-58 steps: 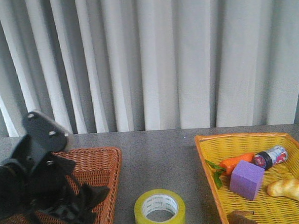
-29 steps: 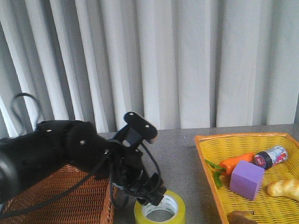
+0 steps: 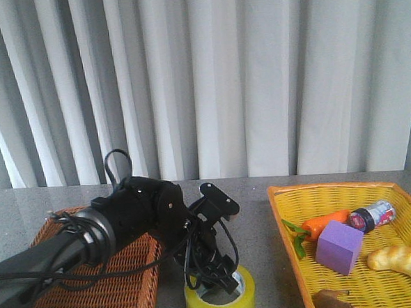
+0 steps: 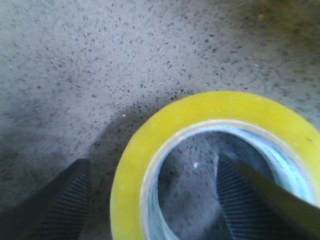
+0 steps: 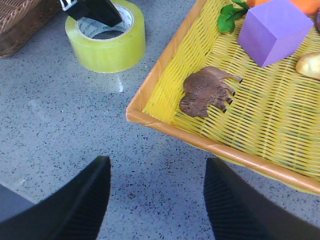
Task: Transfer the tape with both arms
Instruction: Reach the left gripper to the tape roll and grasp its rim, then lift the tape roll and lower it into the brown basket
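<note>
The yellow tape roll (image 3: 220,304) lies flat on the grey table, near the front, between the two baskets. It also shows in the left wrist view (image 4: 131,175) and in the right wrist view (image 5: 106,49). My left gripper (image 3: 215,282) is open and straddles the roll's wall: one finger (image 4: 245,200) is inside the core, the other finger (image 4: 60,205) is outside the roll. My right gripper (image 5: 157,192) is open and empty above bare table, close to the yellow basket's near corner. It is out of the front view.
A brown wicker basket (image 3: 129,270) stands at the left. A yellow basket (image 3: 292,204) at the right holds a purple foam cube (image 3: 339,246), a carrot (image 3: 323,223), a can (image 3: 371,216), bread (image 3: 404,264) and a brown toy animal (image 5: 205,90).
My left arm has swung right from over the brown basket and come down onto the tape, one finger going into the core. The tape has not moved.
</note>
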`<state>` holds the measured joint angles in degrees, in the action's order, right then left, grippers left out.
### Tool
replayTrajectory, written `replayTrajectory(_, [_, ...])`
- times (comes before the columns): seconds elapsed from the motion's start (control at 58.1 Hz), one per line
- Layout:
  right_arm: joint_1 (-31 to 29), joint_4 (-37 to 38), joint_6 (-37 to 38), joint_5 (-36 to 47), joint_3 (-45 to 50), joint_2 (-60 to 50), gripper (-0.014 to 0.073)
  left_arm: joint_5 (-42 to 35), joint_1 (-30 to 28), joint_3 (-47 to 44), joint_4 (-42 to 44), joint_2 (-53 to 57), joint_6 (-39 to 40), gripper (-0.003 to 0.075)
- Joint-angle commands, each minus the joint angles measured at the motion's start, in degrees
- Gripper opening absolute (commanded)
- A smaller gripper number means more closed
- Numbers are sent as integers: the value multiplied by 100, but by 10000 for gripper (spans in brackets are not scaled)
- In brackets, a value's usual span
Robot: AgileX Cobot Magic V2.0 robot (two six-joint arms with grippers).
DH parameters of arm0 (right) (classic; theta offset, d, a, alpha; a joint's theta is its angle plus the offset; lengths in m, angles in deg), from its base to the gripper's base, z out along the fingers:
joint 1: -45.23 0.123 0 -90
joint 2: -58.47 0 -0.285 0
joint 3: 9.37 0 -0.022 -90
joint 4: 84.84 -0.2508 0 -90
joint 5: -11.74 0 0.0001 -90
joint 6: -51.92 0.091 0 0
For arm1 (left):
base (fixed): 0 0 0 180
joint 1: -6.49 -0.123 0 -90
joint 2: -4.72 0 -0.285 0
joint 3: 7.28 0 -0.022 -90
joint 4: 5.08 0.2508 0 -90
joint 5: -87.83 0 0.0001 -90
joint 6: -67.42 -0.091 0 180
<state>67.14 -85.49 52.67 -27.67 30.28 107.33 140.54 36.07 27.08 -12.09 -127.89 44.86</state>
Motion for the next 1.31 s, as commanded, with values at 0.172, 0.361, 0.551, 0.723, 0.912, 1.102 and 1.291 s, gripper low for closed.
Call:
replayTrajectory(0.172, [-30, 12, -76, 345, -156, -21, 414, -162, 23, 332, 32, 51, 250, 370])
replayTrajectory(0.361, [-30, 12, -76, 345, -156, -21, 414, -72, 23, 332, 32, 43, 250, 210])
replayTrajectory(0.551, [-30, 12, -76, 345, -156, -21, 414, -7, 23, 332, 32, 51, 250, 113])
replayTrajectory(0.723, [-30, 12, -76, 345, -156, -21, 414, 38, 23, 332, 22, 142, 250, 83])
replayTrajectory(0.912, [-30, 12, -76, 345, -156, -21, 414, 152, 23, 332, 8, 500, 250, 83])
replayTrajectory(1.102, [-30, 12, -76, 345, -156, -21, 414, 272, 23, 332, 93, 1057, 250, 83])
replayTrajectory(1.291, [-30, 12, -76, 345, -156, -21, 414, 470, 23, 332, 469, 1635, 245, 83])
